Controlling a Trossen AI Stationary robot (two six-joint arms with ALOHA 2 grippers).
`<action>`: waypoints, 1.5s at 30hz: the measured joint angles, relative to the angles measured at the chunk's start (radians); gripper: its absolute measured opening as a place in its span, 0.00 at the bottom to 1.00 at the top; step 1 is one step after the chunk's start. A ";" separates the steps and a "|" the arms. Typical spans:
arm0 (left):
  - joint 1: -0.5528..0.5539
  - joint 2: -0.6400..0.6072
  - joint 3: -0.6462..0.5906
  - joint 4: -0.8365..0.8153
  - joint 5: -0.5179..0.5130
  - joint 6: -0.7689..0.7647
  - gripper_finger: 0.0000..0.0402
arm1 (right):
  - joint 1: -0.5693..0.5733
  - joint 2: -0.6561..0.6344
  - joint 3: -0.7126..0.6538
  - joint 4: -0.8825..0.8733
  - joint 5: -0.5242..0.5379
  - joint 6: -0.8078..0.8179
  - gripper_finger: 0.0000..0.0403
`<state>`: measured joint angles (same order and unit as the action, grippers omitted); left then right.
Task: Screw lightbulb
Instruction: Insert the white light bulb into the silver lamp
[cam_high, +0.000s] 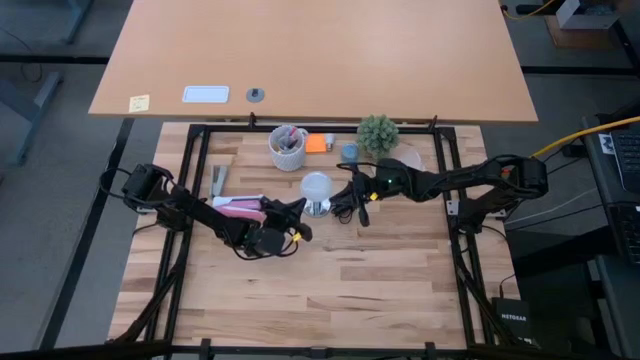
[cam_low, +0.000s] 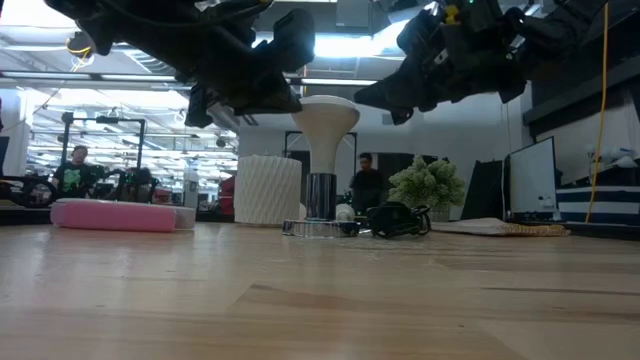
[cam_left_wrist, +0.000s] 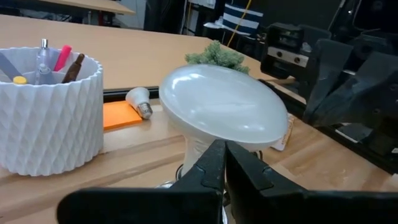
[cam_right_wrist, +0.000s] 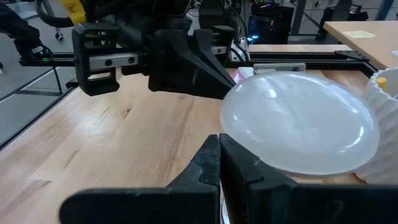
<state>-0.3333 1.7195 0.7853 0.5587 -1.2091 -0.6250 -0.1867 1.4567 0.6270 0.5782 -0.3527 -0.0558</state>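
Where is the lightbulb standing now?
In the high view the lightbulb stands upright mid-table, between both shut grippers, just below the white cup.

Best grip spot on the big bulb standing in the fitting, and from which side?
Take the lightbulb by the rim of its wide, flattened dome, from straight above. It stands upright, base down in the silvery fitting, so the narrow neck is shadowed by the dome, and the white cup crowds the far side.
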 joint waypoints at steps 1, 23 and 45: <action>-0.003 0.000 0.000 0.001 -0.004 0.005 0.01 | 0.000 0.000 0.000 0.000 0.001 0.004 0.01; -0.126 0.000 0.000 0.007 -0.113 0.101 0.01 | -0.003 0.000 0.000 -0.004 0.003 0.021 0.01; -0.123 0.000 0.000 0.006 -0.112 0.026 0.01 | -0.003 0.000 0.000 0.010 0.012 0.074 0.01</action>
<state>-0.4564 1.7195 0.7853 0.5652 -1.3209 -0.5993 -0.1902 1.4567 0.6270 0.5878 -0.3408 0.0185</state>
